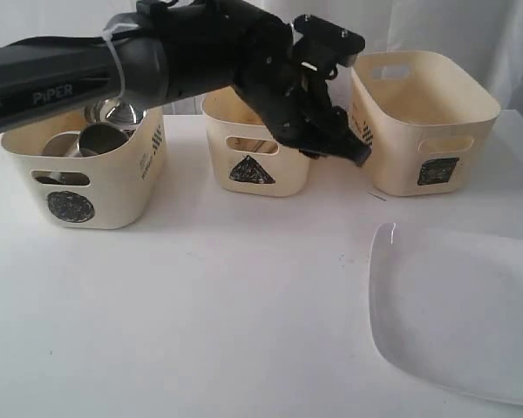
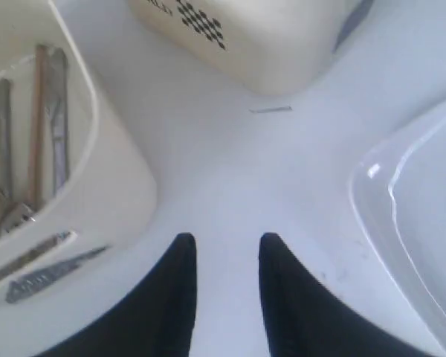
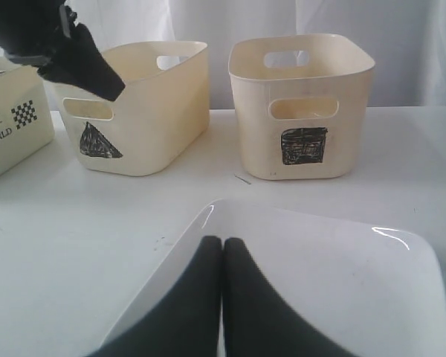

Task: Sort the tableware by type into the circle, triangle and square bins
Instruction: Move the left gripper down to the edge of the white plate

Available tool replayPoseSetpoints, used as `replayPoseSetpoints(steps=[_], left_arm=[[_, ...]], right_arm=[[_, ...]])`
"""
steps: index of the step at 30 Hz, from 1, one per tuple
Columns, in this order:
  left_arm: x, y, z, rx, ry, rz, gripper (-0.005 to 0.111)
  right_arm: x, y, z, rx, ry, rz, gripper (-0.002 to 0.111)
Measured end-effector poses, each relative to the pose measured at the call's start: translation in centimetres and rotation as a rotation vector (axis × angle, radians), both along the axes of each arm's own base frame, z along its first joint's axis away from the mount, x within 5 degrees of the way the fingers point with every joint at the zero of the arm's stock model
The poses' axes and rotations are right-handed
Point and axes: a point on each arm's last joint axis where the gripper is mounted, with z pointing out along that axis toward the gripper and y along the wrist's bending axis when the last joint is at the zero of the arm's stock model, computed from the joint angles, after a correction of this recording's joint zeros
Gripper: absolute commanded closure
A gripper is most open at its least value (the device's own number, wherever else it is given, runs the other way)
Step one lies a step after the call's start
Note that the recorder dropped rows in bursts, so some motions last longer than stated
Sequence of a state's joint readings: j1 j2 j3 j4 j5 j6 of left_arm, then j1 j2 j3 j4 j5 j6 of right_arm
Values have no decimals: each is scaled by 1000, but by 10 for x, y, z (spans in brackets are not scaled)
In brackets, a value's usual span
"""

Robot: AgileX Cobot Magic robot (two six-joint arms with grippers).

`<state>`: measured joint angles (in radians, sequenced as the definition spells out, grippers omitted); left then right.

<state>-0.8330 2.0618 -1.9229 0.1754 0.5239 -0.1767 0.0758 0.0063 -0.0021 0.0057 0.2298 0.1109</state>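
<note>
Right gripper [image 3: 222, 242], clenched empty, sits well clear of the plate [image 3: 334, 275]'s rim. Open, pinch that rim firmly, then tilt into the square bin [image 3: 253, 141].

Grey-black arm [image 1: 70, 83] lettered PiPER, tapered black tool [image 2: 223, 239]

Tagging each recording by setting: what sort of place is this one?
Probably a lab or staged test bench, not a real kitchen: a bare white table, a white curtain as backdrop, and a circle bin, triangle bin and square bin with hand-drawn marks.
</note>
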Motion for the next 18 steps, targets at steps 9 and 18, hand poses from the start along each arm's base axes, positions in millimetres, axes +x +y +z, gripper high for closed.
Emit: replayPoseSetpoints(steps=[9, 18], left_arm=[[-43, -9, -29, 43, 215, -42, 71], [-69, -27, -51, -94, 323, -36, 40]], right_arm=[[0, 0, 0, 0, 0, 0, 108], [0, 0, 0, 0, 0, 0, 108]])
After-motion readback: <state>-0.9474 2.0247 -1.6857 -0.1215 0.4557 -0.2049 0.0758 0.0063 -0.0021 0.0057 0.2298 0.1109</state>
